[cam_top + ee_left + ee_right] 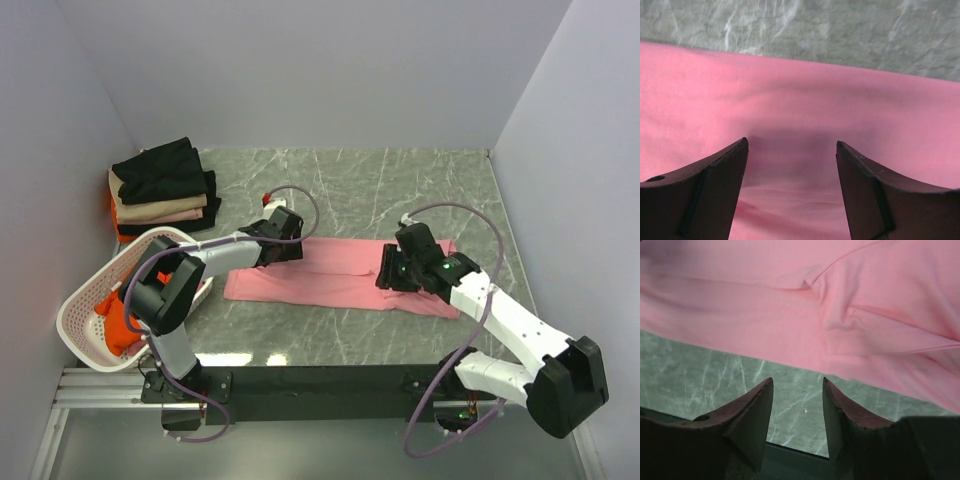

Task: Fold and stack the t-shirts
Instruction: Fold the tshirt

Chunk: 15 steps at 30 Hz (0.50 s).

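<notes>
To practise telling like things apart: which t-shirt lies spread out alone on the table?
The light pink t-shirt, one long flat strip. The black t-shirt and beige t-shirt lie folded, piled together; the orange-red t-shirt sits in the basket.

R gripper (798, 382) at bottom ctr, jaws apart, nothing btwn them, tips over bare marble table (700, 372) just short of shirt edge. Pink t-shirt (740, 315) fills upper half, flat, layers overlapping; seam + wrinkles upper R. Dark strip (792, 452) seen low btwn the jaws.
</notes>
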{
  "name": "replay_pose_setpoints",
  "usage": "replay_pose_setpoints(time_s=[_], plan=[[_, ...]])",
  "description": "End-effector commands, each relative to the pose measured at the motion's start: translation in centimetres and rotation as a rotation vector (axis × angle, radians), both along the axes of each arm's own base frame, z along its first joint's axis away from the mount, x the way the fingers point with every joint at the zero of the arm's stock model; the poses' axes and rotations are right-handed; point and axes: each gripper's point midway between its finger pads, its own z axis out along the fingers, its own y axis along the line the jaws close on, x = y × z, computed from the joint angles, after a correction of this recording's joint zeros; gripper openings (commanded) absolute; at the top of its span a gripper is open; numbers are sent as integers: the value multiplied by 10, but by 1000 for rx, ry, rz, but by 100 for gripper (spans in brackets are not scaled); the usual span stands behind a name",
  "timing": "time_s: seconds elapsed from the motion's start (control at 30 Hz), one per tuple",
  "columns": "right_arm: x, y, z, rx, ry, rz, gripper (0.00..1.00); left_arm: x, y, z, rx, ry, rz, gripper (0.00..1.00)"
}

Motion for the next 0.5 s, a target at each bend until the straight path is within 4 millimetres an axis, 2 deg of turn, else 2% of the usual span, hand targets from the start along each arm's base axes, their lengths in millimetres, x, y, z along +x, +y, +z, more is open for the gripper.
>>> replay_pose_setpoints(time_s=[0.0, 0.2, 0.33, 0.47], plan=[[20, -19, 19, -66, -89, -101, 52, 12, -13, 15, -16, -42, -19, 77], [62, -52, 4, -141, -90, -216, 50, 9, -14, 15, -11, -43, -26, 77], [78, -69, -14, -166, -51, -251, 50, 5, -9, 13, -2, -43, -22, 77], [86, -75, -29, -188, -17, -260, 49, 2, -7, 10, 0, -41, -22, 77]])
